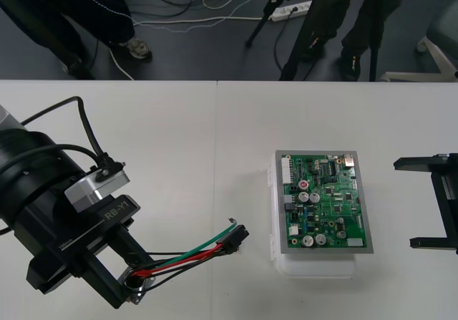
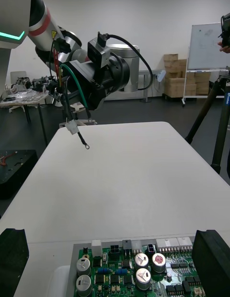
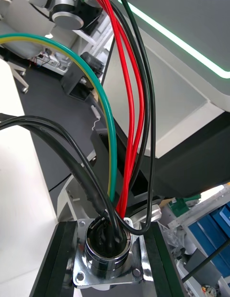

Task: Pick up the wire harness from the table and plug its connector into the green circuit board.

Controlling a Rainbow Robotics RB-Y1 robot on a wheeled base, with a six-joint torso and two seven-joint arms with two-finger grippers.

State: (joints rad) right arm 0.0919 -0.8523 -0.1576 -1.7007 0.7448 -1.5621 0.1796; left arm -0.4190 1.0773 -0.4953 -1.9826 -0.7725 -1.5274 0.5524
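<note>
One grasp made: left gripper (image 1: 131, 282) pinches socket (image 3: 109, 251); right gripper (image 1: 433, 203) spread, idle. Next: carry plug (image 1: 236, 238) 3 o'clock to board (image 1: 325, 202).

On light table (image 1: 179, 141), green circuit board (image 1: 325, 202)

The harness socket (image 3: 108, 251) sits in the left tool (image 1: 131, 288), plug (image 1: 233, 240) out to its right; the board (image 1: 325, 202) lies on the bench (image 1: 179, 141) between plug and right tool (image 1: 431, 204).

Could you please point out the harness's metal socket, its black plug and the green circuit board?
metal socket (image 3: 109, 258): left wrist view, its round barrel.
black plug (image 1: 235, 238): front view, plug body.
green circuit board (image 1: 325, 202): front view, board's middle.
</note>
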